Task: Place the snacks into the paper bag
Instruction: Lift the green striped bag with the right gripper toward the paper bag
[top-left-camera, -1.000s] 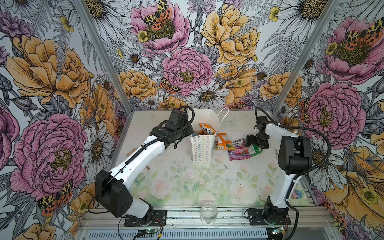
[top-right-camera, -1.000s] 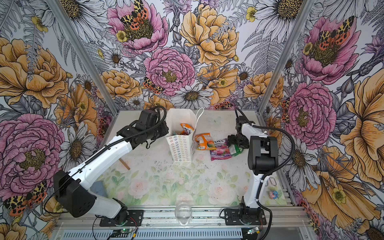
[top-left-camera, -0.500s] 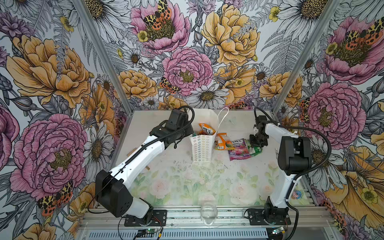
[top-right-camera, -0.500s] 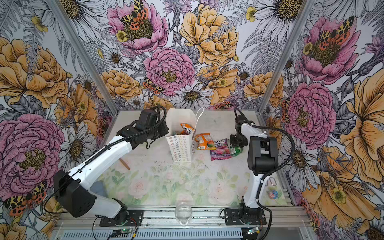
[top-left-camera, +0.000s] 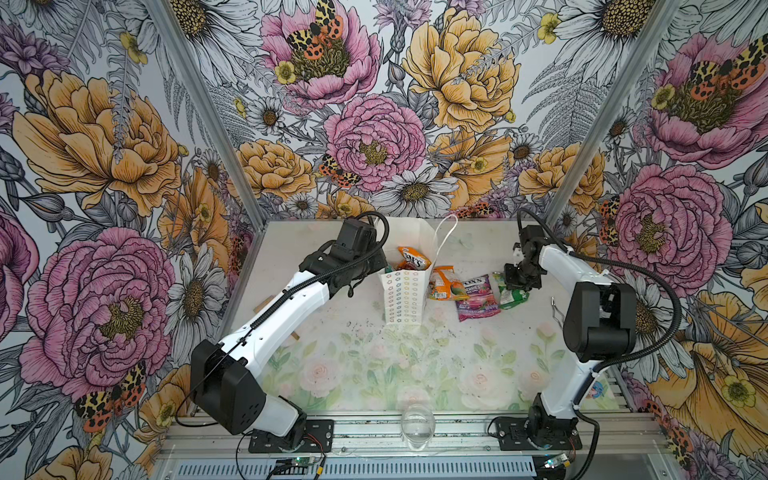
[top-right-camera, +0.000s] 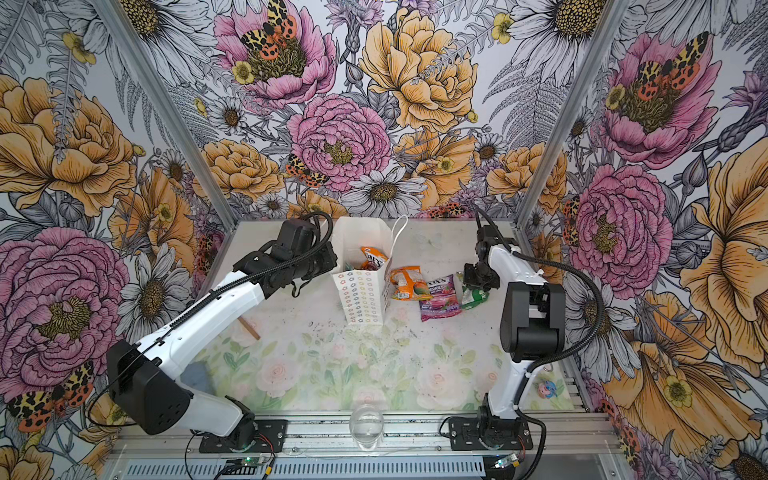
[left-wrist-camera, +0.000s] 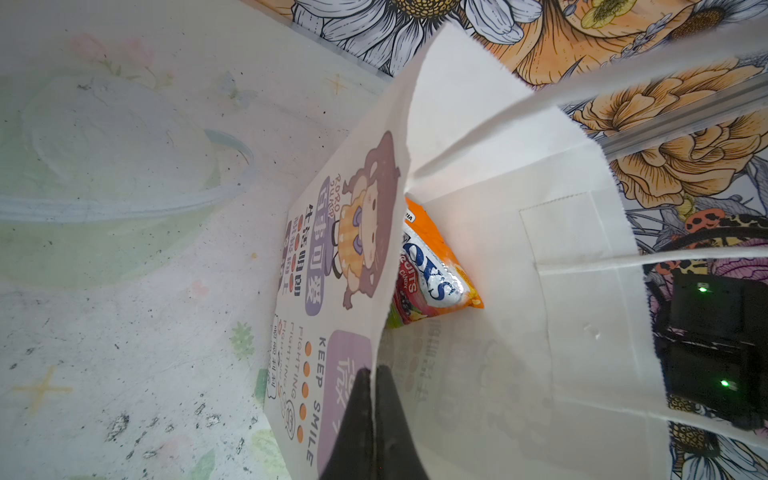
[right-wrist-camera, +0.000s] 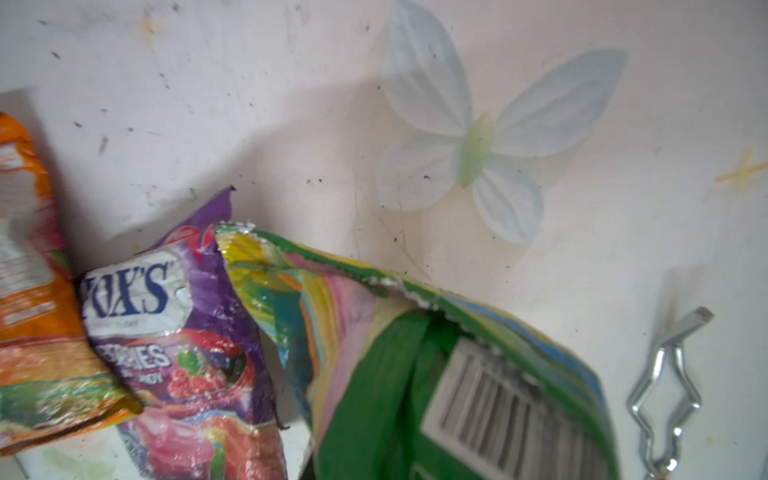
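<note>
**A:** What sits nearest the front?

**B:** A clear glass (top-left-camera: 417, 424) on the front rail, well apart from the work. Beyond it is the bare middle of the table (top-left-camera: 374, 365), then the paper bag (top-left-camera: 401, 299), upright with its mouth open.

**A:** Why doesn't it flop over?

**B:** The left gripper (left-wrist-camera: 375, 397) has its jaws pressed together on the bag's rim, one finger inside and one outside. I judge that steadies the bag and holds the mouth wide for drops.

**A:** And the snacks?

**B:** Three lie in a row beside the bag with their edges overlapping. The loose orange packet (top-left-camera: 445, 284) is just beside the bag, then comes the purple packet (top-left-camera: 477, 296), then the green packet (top-left-camera: 514, 298).

**A:** Is the right gripper (top-left-camera: 512, 286) on one?

**B:** It sits on the green packet. The jaws are out of the wrist view, but the packet runs right up under that camera and tilts off the table. I read that as pinched, probably for a carry to the bag.

**A:** Farthest back?

**B:** The bagged orange packet (left-wrist-camera: 432, 274), leaning inside. At least one is in, and three are out.
</note>
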